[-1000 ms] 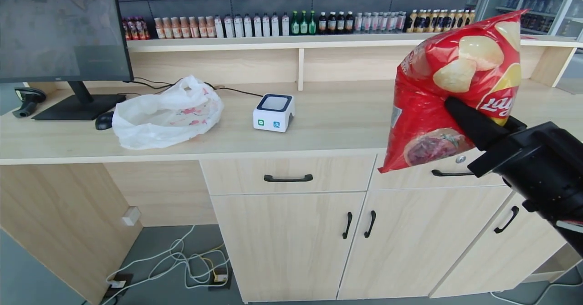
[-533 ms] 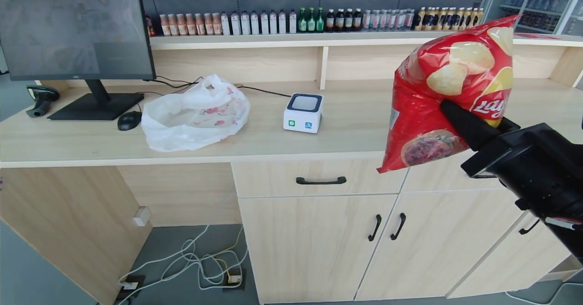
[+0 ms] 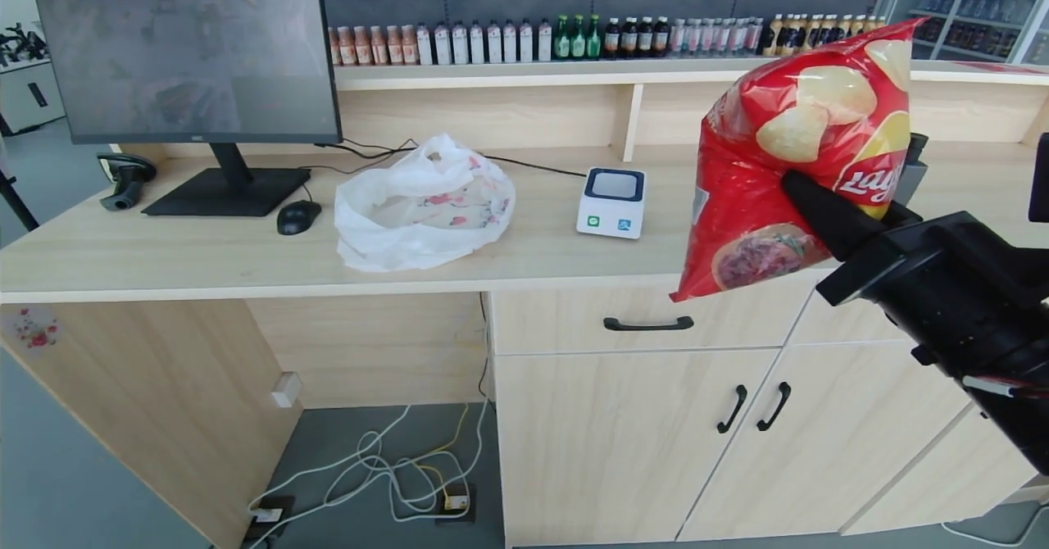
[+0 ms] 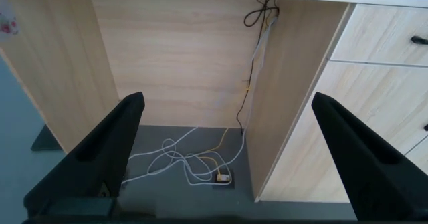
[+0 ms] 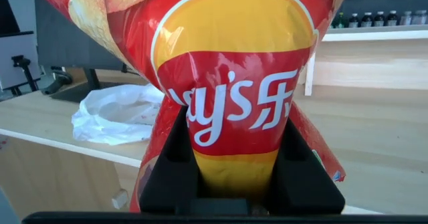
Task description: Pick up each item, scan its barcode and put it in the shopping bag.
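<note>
While right pincer [image 3: 862,188] clamps chip bag [image 3: 778,123] | left pincer [image 4: 227,107] spread, facing floor cables [image 4: 188,168].

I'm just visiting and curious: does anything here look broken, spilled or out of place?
Nothing is spilled or broken. The chip bag is pinched in at its middle where the right gripper clamps it. The shopping bag lies slumped on the counter, and loose cables are tangled on the floor below.

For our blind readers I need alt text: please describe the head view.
The right arm's jaws hold up a red chip bag before a wooden counter. On the counter stand a monitor, a white shopping bag and a small scanner.
</note>
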Tool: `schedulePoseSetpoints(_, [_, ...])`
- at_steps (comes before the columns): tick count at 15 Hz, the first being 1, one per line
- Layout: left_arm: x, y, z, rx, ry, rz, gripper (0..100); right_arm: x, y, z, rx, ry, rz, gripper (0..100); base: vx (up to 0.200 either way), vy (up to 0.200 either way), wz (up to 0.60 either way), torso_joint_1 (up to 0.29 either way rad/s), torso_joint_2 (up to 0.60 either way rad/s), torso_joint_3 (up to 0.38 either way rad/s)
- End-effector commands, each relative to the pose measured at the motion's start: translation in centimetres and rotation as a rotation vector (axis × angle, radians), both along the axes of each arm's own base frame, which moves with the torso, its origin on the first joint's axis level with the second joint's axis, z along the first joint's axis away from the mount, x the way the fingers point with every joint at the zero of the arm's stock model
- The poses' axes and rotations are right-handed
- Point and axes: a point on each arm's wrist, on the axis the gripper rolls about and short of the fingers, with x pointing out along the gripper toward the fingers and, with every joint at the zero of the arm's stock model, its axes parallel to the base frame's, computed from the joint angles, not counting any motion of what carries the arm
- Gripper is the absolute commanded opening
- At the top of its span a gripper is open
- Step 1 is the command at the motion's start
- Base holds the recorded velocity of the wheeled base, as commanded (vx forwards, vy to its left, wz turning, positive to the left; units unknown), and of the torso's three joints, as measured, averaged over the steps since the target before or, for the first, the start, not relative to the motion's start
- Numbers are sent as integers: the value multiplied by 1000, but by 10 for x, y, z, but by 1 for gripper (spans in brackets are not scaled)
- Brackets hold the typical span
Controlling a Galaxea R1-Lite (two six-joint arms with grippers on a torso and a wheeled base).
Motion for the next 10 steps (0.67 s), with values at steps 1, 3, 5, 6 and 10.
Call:
schedulePoseSetpoints(1, [0,0,0,1,-1,0,100,5,3,-1,-2,4,1,0,0,0,0,0,0,0])
schedulePoseSetpoints(3, [0,0,0,1,0,0,100,6,4,-2,-4,6,2,0,0,0,0,0,0,0])
schedulePoseSetpoints(5, [0,0,0,1,-1,0,100,9,5,-1,-3,3,4,0,0,0,0,0,0,0])
schedulePoseSetpoints(6, [0,0,0,1,0,0,100,10,6,0,0,-2,6,0,0,0,0,0,0,0])
schedulePoseSetpoints(10, [0,0,0,0,-1,0,100,11,7,2,4,-10,6,0,200,0,0,-10,-5,5])
